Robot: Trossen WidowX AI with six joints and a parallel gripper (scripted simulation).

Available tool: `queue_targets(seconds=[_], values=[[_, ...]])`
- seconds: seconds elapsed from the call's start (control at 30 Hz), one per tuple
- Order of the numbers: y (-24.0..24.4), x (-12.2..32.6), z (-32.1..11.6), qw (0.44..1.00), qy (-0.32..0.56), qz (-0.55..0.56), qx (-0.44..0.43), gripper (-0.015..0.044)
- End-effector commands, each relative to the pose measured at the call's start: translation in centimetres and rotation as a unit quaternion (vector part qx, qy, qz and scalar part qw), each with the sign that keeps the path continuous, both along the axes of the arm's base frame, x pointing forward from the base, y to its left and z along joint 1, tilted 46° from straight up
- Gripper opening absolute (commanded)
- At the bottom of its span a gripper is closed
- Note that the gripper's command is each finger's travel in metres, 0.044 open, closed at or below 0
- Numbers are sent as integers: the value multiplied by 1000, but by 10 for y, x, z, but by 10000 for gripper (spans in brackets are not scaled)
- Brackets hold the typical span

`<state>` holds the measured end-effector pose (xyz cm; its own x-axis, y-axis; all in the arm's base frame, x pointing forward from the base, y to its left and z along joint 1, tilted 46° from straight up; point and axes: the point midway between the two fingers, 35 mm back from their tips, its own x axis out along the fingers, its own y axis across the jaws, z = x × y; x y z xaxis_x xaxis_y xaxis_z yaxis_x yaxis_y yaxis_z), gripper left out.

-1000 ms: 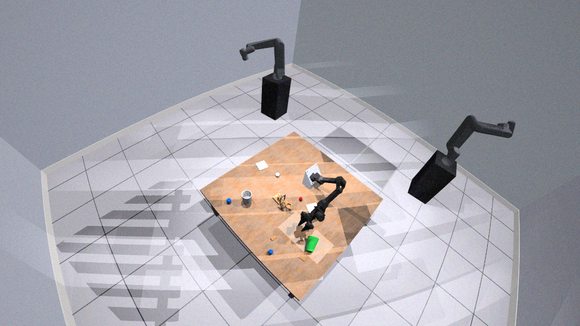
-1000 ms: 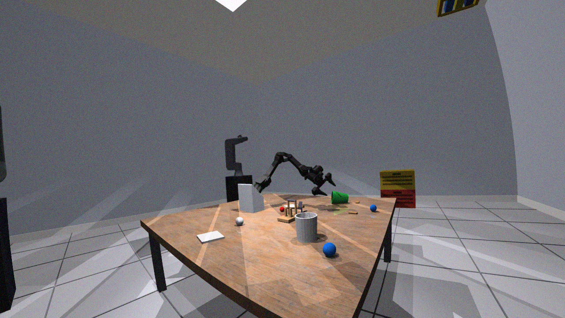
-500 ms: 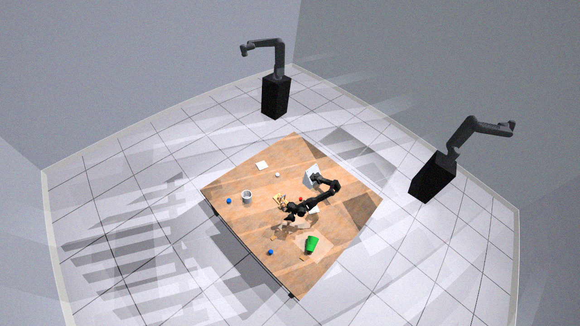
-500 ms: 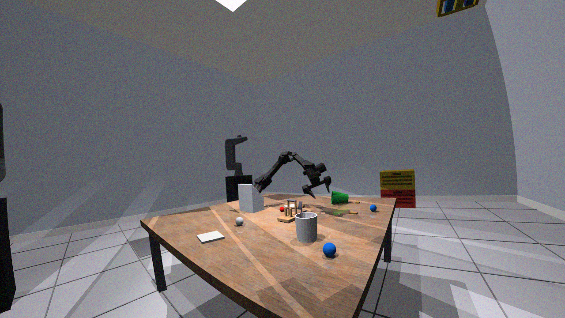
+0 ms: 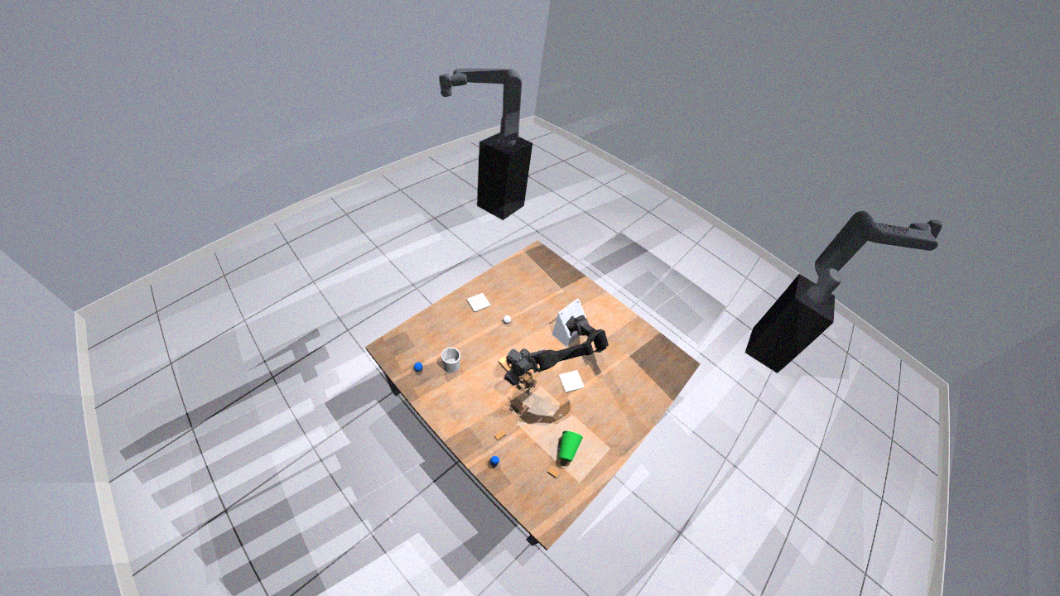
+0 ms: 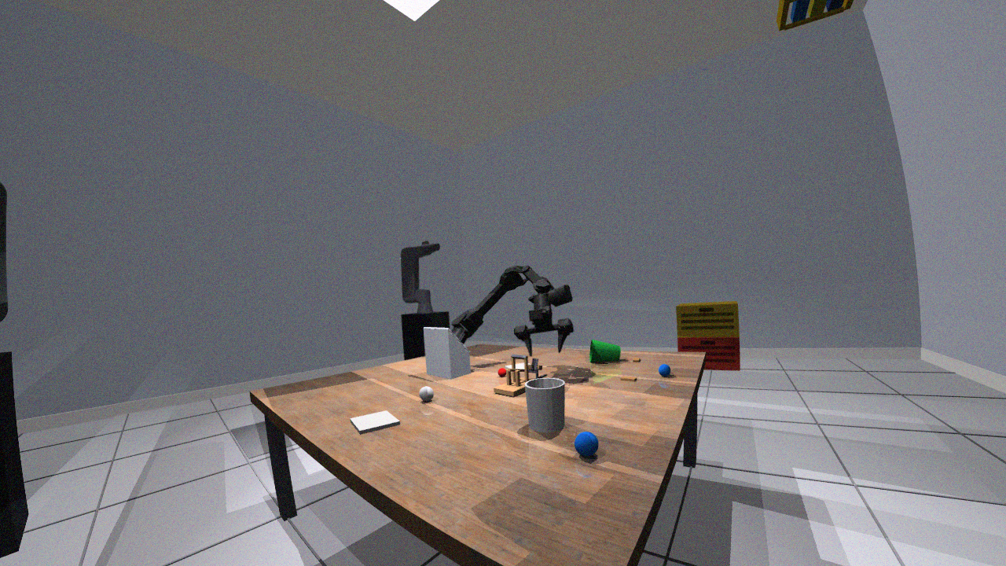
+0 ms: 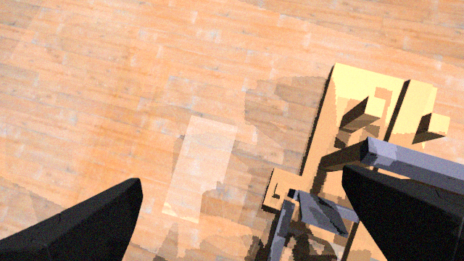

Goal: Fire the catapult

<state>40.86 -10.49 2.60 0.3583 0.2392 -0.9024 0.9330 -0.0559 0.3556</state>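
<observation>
Wooden table (image 5: 629, 392) (image 6: 435, 457) (image 7: 90, 72), catapult (image 5: 503, 362) (image 6: 509, 391) (image 7: 366, 80) below open jaws
</observation>
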Motion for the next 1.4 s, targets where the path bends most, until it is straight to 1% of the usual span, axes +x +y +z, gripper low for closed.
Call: queue_targets(seconds=[0.0, 0.1, 0.37, 0.67, 0.8, 0.93, 1.37], values=[[-12, -9, -8, 1000, 19, 0, 20, 440], [-20, -19, -17, 998, 40, -2, 44, 440], [-42, -54, -38, 983, 100, -17, 151, 440], [-61, -87, -49, 952, 130, -49, 274, 440], [-60, -87, -51, 951, 130, -50, 276, 440], [-32, -81, -81, 950, 130, -51, 278, 440], [-21, -77, -93, 950, 130, -52, 278, 440]])
